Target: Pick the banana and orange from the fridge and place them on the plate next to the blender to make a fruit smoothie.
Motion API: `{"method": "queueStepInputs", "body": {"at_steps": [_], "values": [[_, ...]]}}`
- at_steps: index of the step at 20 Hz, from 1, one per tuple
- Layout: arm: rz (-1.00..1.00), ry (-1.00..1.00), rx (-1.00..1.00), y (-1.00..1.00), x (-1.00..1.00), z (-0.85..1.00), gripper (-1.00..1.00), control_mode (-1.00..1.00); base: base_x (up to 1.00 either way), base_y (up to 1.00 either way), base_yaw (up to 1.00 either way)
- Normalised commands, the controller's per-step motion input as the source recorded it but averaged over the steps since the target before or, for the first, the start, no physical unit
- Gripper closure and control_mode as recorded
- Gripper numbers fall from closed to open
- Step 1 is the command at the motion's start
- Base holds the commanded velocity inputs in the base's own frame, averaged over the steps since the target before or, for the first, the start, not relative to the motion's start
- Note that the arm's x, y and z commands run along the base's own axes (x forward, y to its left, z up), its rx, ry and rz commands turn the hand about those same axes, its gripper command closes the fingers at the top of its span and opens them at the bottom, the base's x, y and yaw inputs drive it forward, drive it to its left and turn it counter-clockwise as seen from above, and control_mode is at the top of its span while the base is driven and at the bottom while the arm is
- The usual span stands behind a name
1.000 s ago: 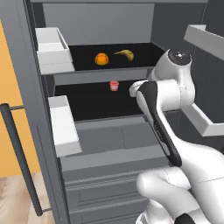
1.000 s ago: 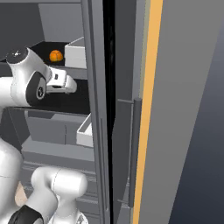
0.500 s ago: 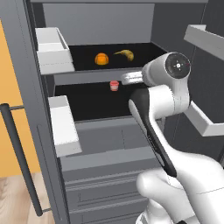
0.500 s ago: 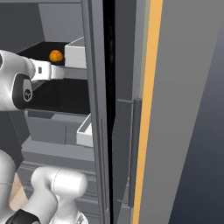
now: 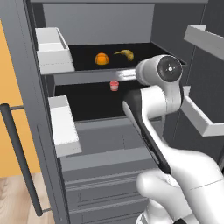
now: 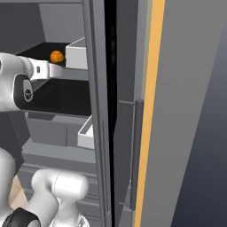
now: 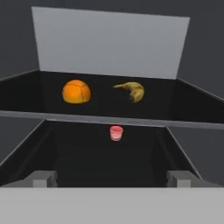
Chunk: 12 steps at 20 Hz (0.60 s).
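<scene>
The fridge (image 5: 43, 131) stands open before me. On its upper black shelf the round orange (image 5: 101, 59) (image 7: 76, 92) (image 6: 56, 56) lies left of the curved yellow-brown banana (image 5: 124, 54) (image 7: 132, 91). My gripper (image 7: 111, 180) is open and empty, level with the front edge of that shelf and pointing in at both fruits, well short of them. In the left base view the gripper (image 5: 121, 75) reaches out leftward from the wrist. The plate and the blender are out of view.
A small red-and-white cup (image 5: 114, 85) (image 7: 116, 133) stands on the lower shelf, towards the back, well ahead of my hand. Light grey door bins (image 5: 52, 50) (image 5: 205, 116) hang on both sides. Drawers (image 5: 105, 175) sit below. The long black handle (image 5: 19, 157) is at the left.
My wrist has tilted up and swung the hand from the lower shelf's level up to the front edge of the upper shelf. The fruits and the cup have not moved.
</scene>
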Motion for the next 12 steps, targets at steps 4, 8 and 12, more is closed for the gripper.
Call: {"method": "queueStepInputs", "body": {"at_steps": [4, 8, 12], "values": [[0.01, 0.13, 0.00, 0.35, 0.40, 0.29, -1.00, -1.00, 0.00, 0.00, 0.00], [0.00, 0.13, 0.00, 0.58, 0.61, 0.07, -1.00, -1.00, 0.00, 0.00, 0.00], [0.00, 0.07, 0.00, 0.32, 0.49, 0.00, -1.00, -1.00, 0.00, 0.00, 0.00]]}}
